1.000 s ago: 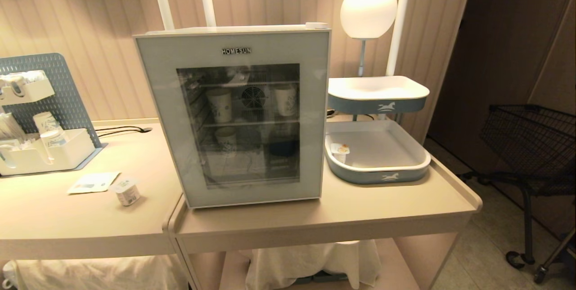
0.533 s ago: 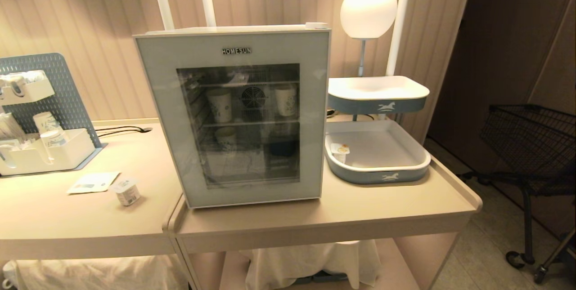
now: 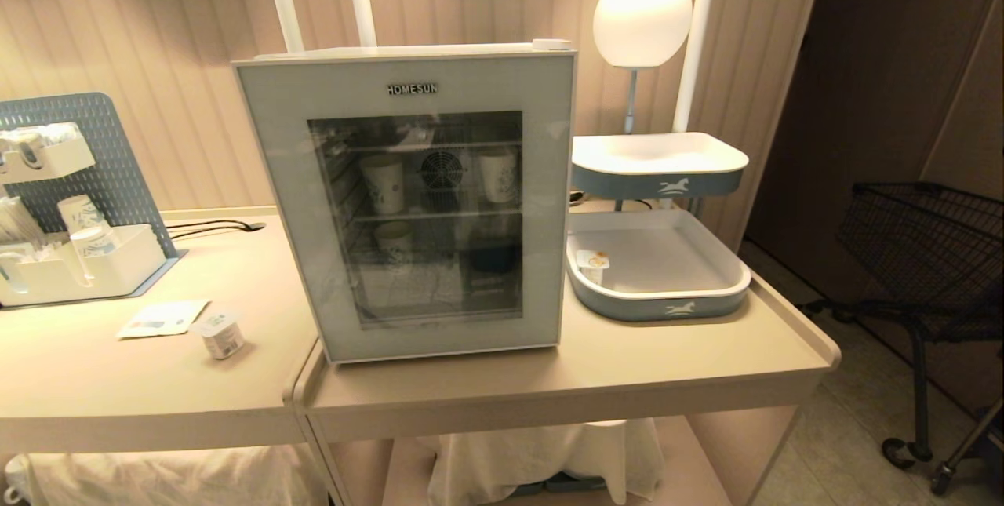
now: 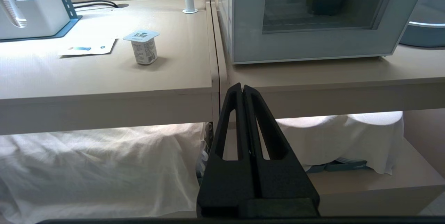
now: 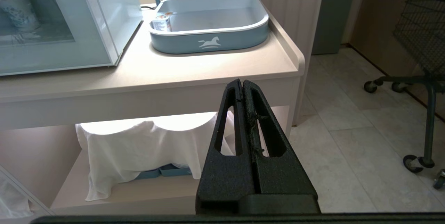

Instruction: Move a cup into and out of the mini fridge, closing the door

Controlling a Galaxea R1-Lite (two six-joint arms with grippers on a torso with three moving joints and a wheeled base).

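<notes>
The cup (image 3: 220, 333), a squat white tub with a foil lid, stands on the left table beside a paper card; in the left wrist view the cup (image 4: 143, 47) is ahead and off to one side. The mini fridge (image 3: 471, 86) sits on the middle table with its glass door (image 3: 294, 176) closed. Neither arm shows in the head view. My left gripper (image 4: 242, 85) is shut and empty, low before the gap between the two tables. My right gripper (image 5: 241, 81) is shut and empty, in front of the table edge below the tray.
Three taller paper cups (image 3: 383, 183) stand on shelves inside the fridge. A two-tier blue tray (image 3: 659, 306) holding a small tub (image 3: 594, 263) is right of it, with a globe lamp (image 3: 642, 16) behind. An organiser (image 3: 78, 271) stands far left, a wire cart (image 3: 925, 247) right.
</notes>
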